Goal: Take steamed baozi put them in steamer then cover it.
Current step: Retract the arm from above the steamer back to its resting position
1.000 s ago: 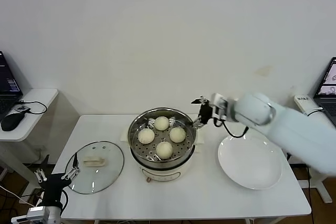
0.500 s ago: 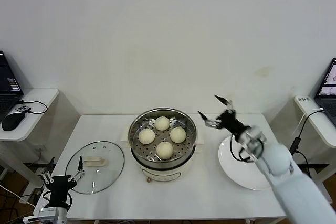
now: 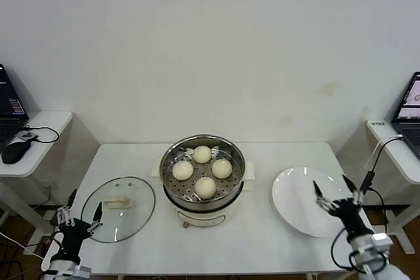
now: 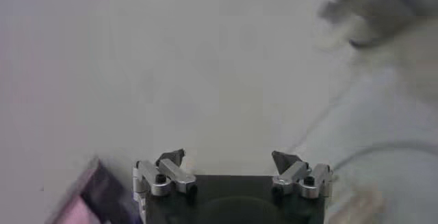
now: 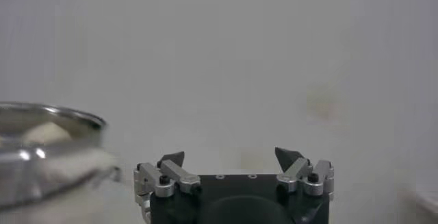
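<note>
Four steamed buns (image 3: 203,170) sit inside the steamer (image 3: 203,181), spread in a loose diamond on its perforated steel floor, close together but mostly apart from one another. The steamer stands in the middle of the white worktop (image 3: 249,247), its steel basket on a cream-white pot base. It is uncovered.

The glass lid (image 3: 119,208) lies flat on the worktop to the robot's left of the steamer, near it but not touching, with its cream bar handle facing up. A white plate (image 3: 314,200) lies on the other side of the steamer, to the robot's right, with nothing on it.

The left claw (image 3: 77,220) is raised at the near left corner of the worktop, well clear of the lid, its fingers spread wide and empty. In the left wrist view the left claw (image 4: 230,158) shows both tips well apart with nothing between them.

The right claw (image 3: 336,193) is at the near right, over the plate's near edge, fully released and holding nothing. The right wrist view shows the same wide gap between its tips (image 5: 231,157), with the steamer's rim (image 5: 48,151) off to one side.
</note>
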### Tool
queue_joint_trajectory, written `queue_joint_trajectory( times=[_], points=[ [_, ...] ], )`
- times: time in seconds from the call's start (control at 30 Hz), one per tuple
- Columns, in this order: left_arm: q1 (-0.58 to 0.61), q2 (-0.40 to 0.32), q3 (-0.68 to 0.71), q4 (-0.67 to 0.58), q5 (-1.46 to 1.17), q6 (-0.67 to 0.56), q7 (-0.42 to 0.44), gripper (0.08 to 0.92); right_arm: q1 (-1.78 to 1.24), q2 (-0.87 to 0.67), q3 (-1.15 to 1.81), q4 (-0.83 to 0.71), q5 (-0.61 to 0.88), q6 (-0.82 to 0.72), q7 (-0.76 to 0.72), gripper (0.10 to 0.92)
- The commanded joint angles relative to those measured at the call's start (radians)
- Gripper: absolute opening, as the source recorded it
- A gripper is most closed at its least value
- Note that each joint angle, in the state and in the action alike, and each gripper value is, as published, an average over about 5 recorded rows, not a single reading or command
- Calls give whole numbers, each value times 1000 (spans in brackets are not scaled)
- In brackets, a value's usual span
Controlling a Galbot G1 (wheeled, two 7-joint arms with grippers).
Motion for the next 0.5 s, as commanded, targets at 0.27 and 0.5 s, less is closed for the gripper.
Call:
queue_joint_trajectory(
  times=[0.27,0.5],
  points=[
    [-30,43,3,65,519,-25,74,823,-64,115,123,-67,-15,58,11,823],
    [-83,52,40,111,505,-24,90,823,-54,137,113,-104,-38,63,11,823]
  ],
)
